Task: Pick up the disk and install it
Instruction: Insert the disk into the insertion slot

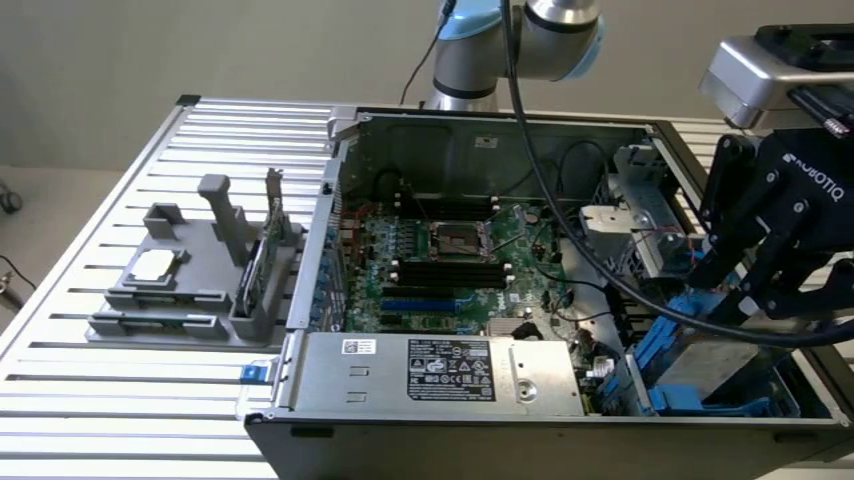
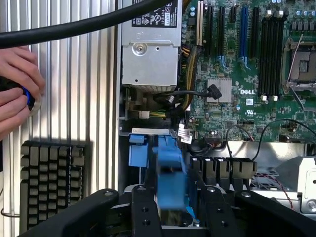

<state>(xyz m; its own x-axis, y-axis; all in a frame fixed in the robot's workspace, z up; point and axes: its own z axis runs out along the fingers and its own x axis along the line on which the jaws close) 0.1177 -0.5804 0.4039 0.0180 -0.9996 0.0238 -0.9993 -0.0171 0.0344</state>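
Ribbed aluminium table [image 1: 94, 400] carries an open grey computer case [image 1: 330, 180]. Inside its corner at the exterior view's right, the black gripper [image 1: 750, 305] is releasing the tilted silver-grey metal disk [image 1: 714, 365] in its blue plastic carrier. The wrist view adds a person's hand [image 2: 17, 94] near a black keyboard [image 2: 49, 177].

ROBOTIQ on housing [image 1: 805, 178] above jaws; DELL on motherboard [image 2: 245, 79].

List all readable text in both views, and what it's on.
"ROBOTIQ": on the gripper, which is releasing the disk.
"DELL": on the motherboard.
Power supply label: print too small to read.
White sticker beside it: unreadable.
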